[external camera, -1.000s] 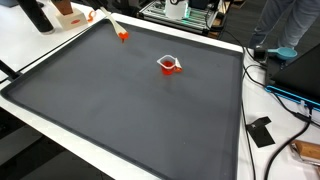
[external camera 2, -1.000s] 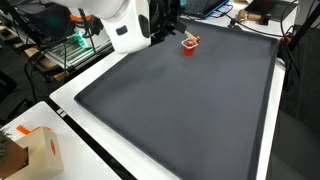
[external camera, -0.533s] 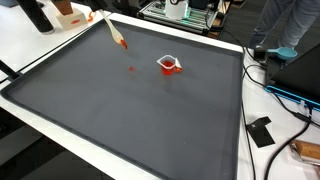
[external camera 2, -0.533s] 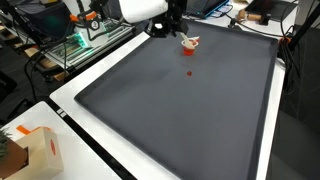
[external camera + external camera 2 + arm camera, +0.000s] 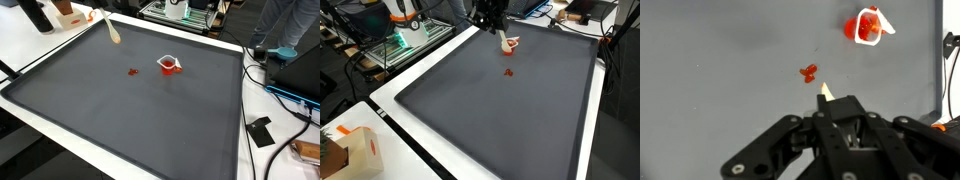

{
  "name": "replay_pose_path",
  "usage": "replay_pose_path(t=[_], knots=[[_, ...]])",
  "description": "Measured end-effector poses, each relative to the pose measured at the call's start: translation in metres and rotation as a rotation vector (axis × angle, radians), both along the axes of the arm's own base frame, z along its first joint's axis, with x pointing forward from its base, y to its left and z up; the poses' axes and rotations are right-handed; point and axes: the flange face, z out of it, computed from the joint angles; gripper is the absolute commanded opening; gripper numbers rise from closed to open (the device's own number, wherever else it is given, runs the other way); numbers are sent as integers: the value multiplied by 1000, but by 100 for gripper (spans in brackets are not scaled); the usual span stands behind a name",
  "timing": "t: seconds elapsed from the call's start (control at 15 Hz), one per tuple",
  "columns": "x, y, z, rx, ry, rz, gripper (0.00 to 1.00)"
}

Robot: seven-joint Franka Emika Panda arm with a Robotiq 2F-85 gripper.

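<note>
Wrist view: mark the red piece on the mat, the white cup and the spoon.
red piece (image 5: 808, 72), wrist view, its middle.
white cup (image 5: 885, 28), wrist view, white rim at right.
spoon (image 5: 826, 93), wrist view, its visible tip.

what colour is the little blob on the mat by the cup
Red; the blob shows best in the wrist view, beyond the spoon.
</note>
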Motion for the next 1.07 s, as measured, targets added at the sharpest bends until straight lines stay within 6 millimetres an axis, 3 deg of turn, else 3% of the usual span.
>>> replay_pose_path(t=[0.53,1.07], knots=[[-2,27,17,-116,-27,10,6],[0,110,29,-344,-31,59,6]])
